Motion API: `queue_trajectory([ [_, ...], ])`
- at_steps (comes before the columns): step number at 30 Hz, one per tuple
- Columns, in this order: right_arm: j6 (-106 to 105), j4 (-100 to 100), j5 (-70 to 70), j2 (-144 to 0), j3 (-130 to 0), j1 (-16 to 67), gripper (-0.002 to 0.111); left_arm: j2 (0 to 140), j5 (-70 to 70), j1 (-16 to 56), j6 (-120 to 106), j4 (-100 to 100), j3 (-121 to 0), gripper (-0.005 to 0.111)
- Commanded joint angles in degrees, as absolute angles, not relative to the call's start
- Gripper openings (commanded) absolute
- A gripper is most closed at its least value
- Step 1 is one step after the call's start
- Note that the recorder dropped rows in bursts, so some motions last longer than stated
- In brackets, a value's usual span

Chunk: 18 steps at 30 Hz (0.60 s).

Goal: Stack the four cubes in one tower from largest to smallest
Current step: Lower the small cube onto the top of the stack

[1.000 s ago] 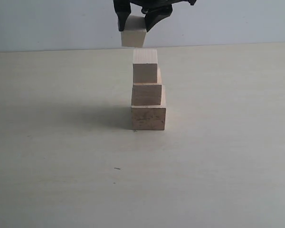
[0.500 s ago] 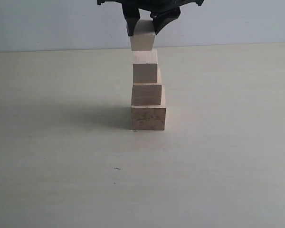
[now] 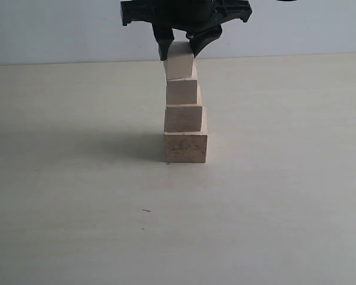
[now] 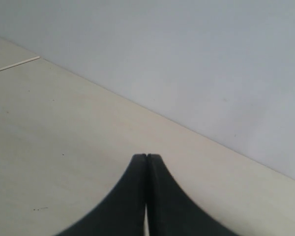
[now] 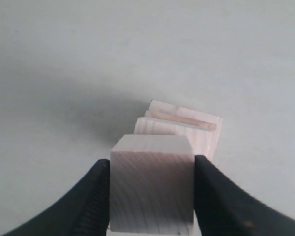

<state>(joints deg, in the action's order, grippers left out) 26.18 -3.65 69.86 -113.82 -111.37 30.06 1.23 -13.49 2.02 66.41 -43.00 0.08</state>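
The tower stands mid-table in the exterior view: the largest cube (image 3: 185, 148) lowest, a middle cube (image 3: 184, 117) on it, a smaller cube (image 3: 181, 91) above. The smallest cube (image 3: 180, 60) rests on or just over that third cube, slightly tilted, with my right gripper (image 3: 181, 47) shut on it from above. In the right wrist view the black fingers (image 5: 91, 204) press both sides of the smallest cube (image 5: 152, 184), and the lower cubes (image 5: 187, 128) show beneath it. My left gripper (image 4: 146, 157) is shut on nothing, over bare table away from the tower.
A pale table (image 3: 77, 208) spreads around the tower, ending at a light wall (image 3: 59, 29) behind. A thin pale strip (image 4: 14, 65) lies near the wall in the left wrist view.
My right gripper has carried the smallest cube rightward and down, from beside and above the stack's top to sitting on the third cube. The left gripper shows no movement.
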Motion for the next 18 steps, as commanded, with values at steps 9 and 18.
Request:
queue_trajectory([
  [9, 27.80, -3.67, 69.96, -113.30, -111.11, 29.84, 0.000, 1.43, -13.23, 2.35, 66.16, -43.25, 0.00, 0.000],
  [18, 27.80, -3.99, 69.96, -113.30, -111.11, 29.84, 0.000, 1.43, -13.23, 2.35, 66.16, -43.25, 0.00, 0.000],
])
